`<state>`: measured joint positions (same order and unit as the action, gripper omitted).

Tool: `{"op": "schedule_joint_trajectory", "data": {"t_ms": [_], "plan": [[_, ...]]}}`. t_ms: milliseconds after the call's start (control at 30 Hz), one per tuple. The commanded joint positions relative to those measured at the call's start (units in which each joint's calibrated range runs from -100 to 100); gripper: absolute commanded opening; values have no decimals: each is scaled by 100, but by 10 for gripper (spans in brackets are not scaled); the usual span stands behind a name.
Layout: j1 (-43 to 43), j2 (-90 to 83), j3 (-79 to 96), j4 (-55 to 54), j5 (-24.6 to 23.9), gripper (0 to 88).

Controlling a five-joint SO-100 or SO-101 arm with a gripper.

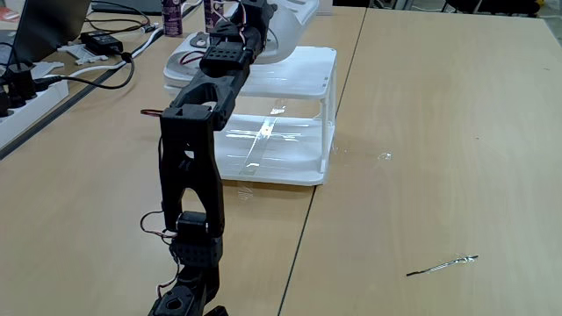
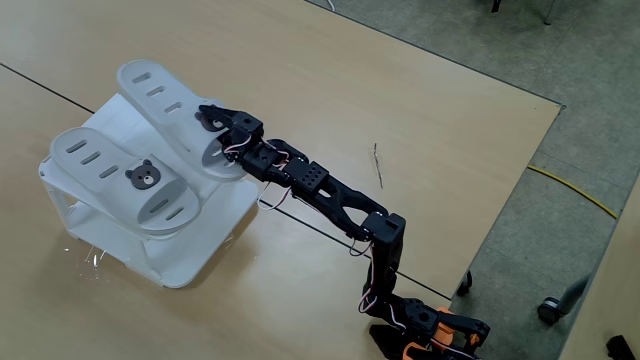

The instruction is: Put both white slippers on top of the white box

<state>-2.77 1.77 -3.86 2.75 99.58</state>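
A black, boxy-linked arm (image 2: pixel 340 200) trailing thin red and white wires, with orange parts at its base (image 2: pixel 447 332).

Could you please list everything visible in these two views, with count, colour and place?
white slippers: two, white with brown bear-face badges, side by side on top of the box; second one under the fingers.
white box: one, white open-sided rack, on the table.
table: light wood, seam lines between panels.
power strip: one, white with black plugs, far left in a fixed view.
black adapter: one, with cables, top left.
thin metal stick: one, lying on the table, lower right.
yellow cable: one, on the grey floor.
arm: one, black, reaching to the box.
gripper: fingers at the far slipper's strap; whether they are open or shut is unclear.
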Motion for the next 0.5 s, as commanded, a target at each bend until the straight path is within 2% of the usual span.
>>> {"op": "schedule_joint_trajectory", "data": {"t_ms": [0,233,467], "plan": [[-118,62,-836,-93,42,8],[-85,1240,-2370,-93,42,8],[-68,1922,-2965,-93,42,8]]}}
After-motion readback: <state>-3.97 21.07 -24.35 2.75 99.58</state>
